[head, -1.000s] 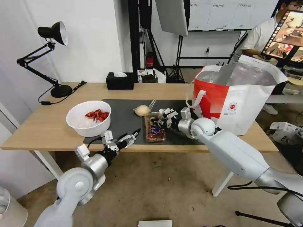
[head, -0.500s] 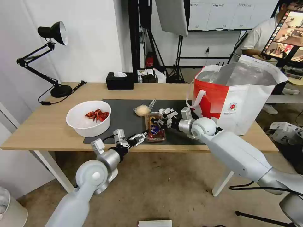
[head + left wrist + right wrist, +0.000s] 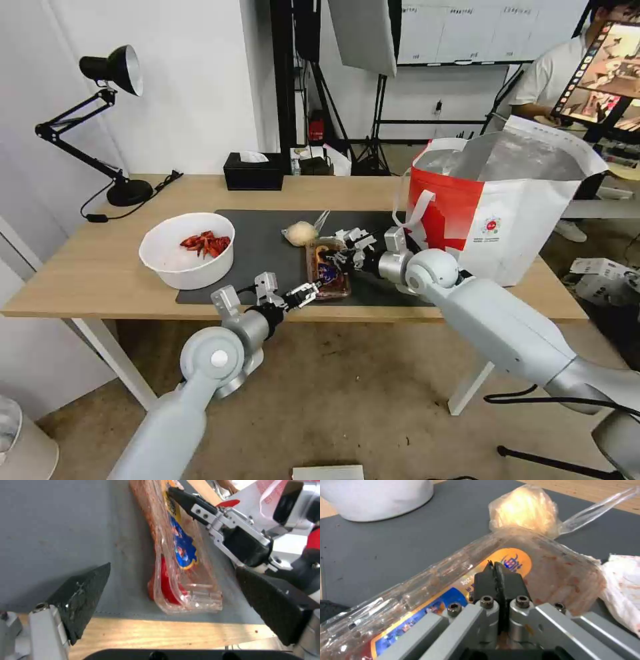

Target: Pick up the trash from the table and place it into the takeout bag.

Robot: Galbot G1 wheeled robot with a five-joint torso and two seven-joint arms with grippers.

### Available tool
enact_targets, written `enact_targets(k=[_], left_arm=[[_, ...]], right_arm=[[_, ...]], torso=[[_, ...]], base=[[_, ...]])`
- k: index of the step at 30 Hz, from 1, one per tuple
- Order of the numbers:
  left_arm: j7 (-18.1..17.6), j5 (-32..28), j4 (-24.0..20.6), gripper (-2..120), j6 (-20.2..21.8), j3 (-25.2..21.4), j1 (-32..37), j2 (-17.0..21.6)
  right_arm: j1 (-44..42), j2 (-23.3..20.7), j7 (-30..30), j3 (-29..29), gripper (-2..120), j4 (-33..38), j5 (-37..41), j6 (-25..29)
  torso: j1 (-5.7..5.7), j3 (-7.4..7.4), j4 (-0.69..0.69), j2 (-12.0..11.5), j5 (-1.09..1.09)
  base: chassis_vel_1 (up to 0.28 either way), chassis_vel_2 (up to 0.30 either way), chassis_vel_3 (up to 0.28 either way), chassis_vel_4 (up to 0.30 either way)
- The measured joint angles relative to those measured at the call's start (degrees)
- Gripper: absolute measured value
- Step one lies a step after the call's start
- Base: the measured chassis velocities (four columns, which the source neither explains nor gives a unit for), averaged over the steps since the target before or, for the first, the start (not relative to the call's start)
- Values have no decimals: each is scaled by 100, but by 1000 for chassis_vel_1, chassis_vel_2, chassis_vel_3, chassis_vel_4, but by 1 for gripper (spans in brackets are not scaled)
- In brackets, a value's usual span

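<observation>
While my right hand [image 3: 341,252] is clenched on the plastic tray [image 3: 328,268] lying on the mat, my left hand [image 3: 308,291] (fingers spread) waits at the tray's near end by the counter [image 3: 100,273] edge. Bowl [image 3: 187,249], tissue and lump remain out; the bag [image 3: 497,207] stands open just beside.

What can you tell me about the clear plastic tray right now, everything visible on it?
The clear plastic tray is a thin, hinged, transparent container lying flat and lengthwise on the dark mat, its near end close to the mat's front edge. A blue and orange label covers its lid; red scraps show inside. The right tool, fingers shut, presses on the lid. The left tool is open, straddling its near end without touching.
</observation>
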Motion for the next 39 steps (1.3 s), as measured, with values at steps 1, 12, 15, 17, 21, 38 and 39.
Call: enact_targets(k=[1, 12, 15, 17, 21, 38, 39], left_arm=[[-23, -29, 22, 100, 0, 5, -24, -11], [-242, -152, 313, 100, -116, 153, -296, -167], [-271, -166, 345, 100, -190, 179, -312, -188], [-293, -170, 361, 99, -221, 191, -320, -198], [-343, -170, 400, 88, -294, 210, -329, -210], [-412, -138, 488, 24, -458, 216, -303, -284], [-412, -137, 469, 19, -463, 215, -303, -284]], right_arm=[[-6, -8, 0, 4, 0, 9, 2, 0], [-109, -23, 1, 97, 0, 95, 10, 3], [-125, -24, 2, 111, 0, 101, 12, 3], [-131, -26, 2, 117, 0, 102, 14, 4], [-140, -30, 3, 136, 0, 103, 18, 5], [-144, -37, 33, 149, 0, 181, 119, 9], [-151, -48, 35, 149, 0, 195, 120, 8]], torso=[[0, 0, 0, 0, 0], [0, -1, 0, 0, 0], [-1, -1, 0, 0, 0], [-1, -1, 0, 0, 0], [-1, -1, 1, 0, 0], [-1, 0, -1, 0, -1], [0, 0, -1, 0, -1]], base=[[0, 0, 0, 0], [0, 0, 0, 0], [0, 0, 0, 0], [0, 0, 0, 0], [0, 0, 0, 0], [0, 0, 0, 0], [0, 0, 0, 0]])
